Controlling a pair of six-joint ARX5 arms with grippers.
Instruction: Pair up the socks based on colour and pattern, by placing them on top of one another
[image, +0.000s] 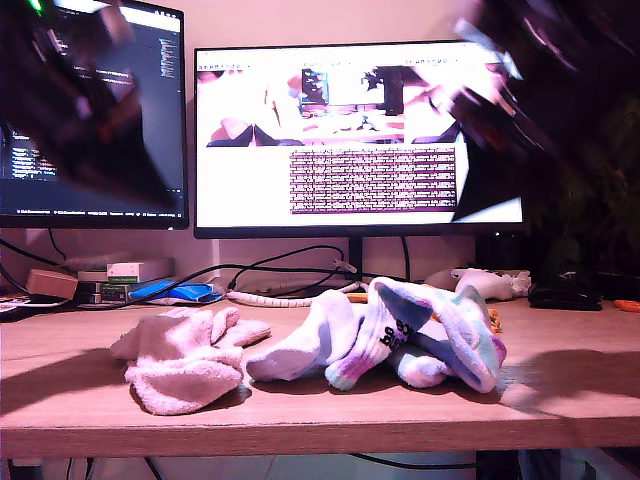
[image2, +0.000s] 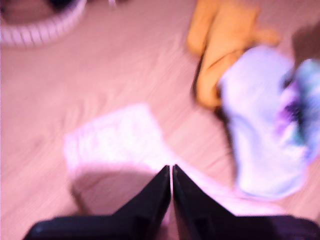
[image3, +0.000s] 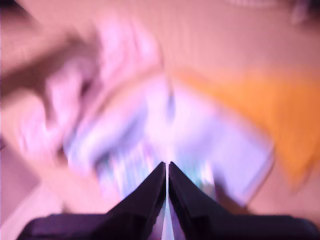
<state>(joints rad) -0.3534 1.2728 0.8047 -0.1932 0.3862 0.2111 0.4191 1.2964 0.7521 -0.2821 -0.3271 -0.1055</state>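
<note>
Exterior view: fluffy pale pink socks (image: 185, 358) on wooden desk (image: 300, 425), view's left; plain white sock (image: 300, 345) and tie-dye socks (image: 440, 335) heaped beside. First gripper (image2: 171, 172) and second gripper (image3: 166, 167): fingers closed, holding nothing. Mustard-yellow sock (image2: 220, 45) adj. white sock.

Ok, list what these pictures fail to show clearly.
- Mustard-yellow socks: nearly hidden in the exterior view behind the tie-dye socks.
- Second wrist view: motion blur smears the sock outlines.
- Both arms: dark smears at the exterior view's top corners.
- Monitor text: too small to read.
- Fluffy pink socks: count unclear.
</note>
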